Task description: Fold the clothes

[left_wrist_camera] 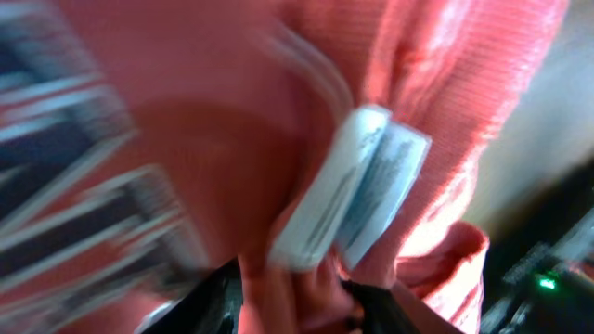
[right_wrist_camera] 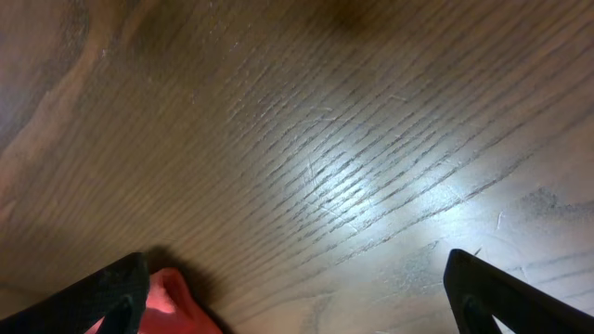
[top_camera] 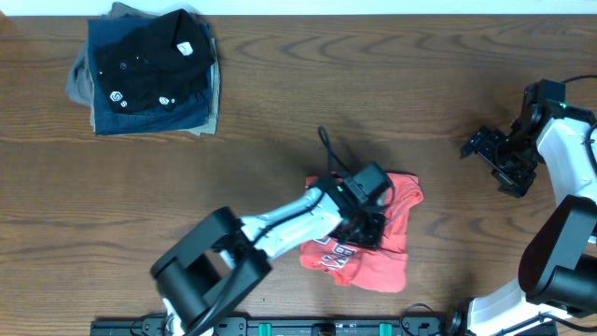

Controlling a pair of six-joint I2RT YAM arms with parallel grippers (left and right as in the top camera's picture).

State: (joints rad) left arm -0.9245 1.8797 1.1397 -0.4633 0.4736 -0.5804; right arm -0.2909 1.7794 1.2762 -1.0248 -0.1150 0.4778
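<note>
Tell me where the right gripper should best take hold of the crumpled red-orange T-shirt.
Probably the bunched far-right corner of the T-shirt, approached from the right. That corner lies nearest the open right gripper and looks rumpled enough to pinch, while the left gripper sits over the shirt's middle.

Overhead: light is falling evenly from above onto the table [top_camera: 280, 103]. The wood grain is resolving sharply and shadows beside the arms are showing short and soft. A white strip is clipping along the top edge.

Left wrist: the whole frame is smearing with motion blur. The T-shirt [left_wrist_camera: 445, 83] is sitting too close to focus, and its weave is resolving only at upper right. The white label [left_wrist_camera: 357, 186] is glaring, print unreadable. The lower right corner is falling into darkness.

Right wrist: a broad sheen is glaring off the wood right of centre, while the top left is dimming. The right gripper [right_wrist_camera: 292, 278] fingers [right_wrist_camera: 492, 297] are reading as soft, unfocused dark shapes.
</note>
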